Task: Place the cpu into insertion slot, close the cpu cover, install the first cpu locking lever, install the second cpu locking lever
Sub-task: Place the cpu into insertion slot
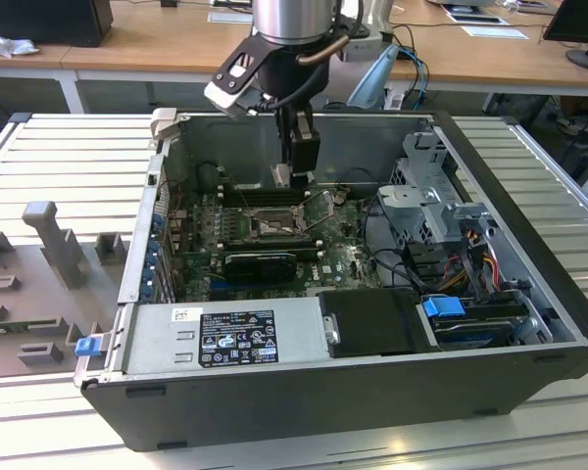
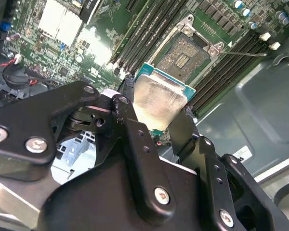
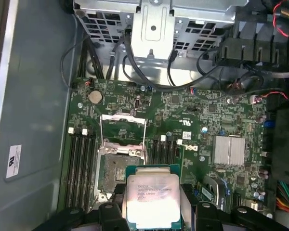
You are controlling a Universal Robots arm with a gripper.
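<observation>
My gripper [image 1: 284, 178] hangs inside the open computer case, shut on the cpu [image 1: 282, 176]. The cpu [image 2: 159, 98] is a pale silvery square chip on a green base, pinched at two opposite edges by the black fingers [image 2: 125, 108]. It hovers a little above the board and to one side of the insertion slot [image 2: 185, 55]. The insertion slot [image 3: 118, 171] is a dark square with a silvery rim, and nothing sits in it. The cpu cover [image 3: 123, 118] stands swung open at the slot's edge nearest the drive cage. In the first wrist view the cpu [image 3: 153, 197] overlaps one corner of the slot.
Long black memory slots [image 3: 79, 163] flank the socket on both sides. A finned heatsink [image 3: 229, 150] sits on the board nearby. Black cables [image 3: 149, 72] run to a metal drive cage [image 1: 436, 196]. The labelled power supply [image 1: 225, 338] fills the case's near side.
</observation>
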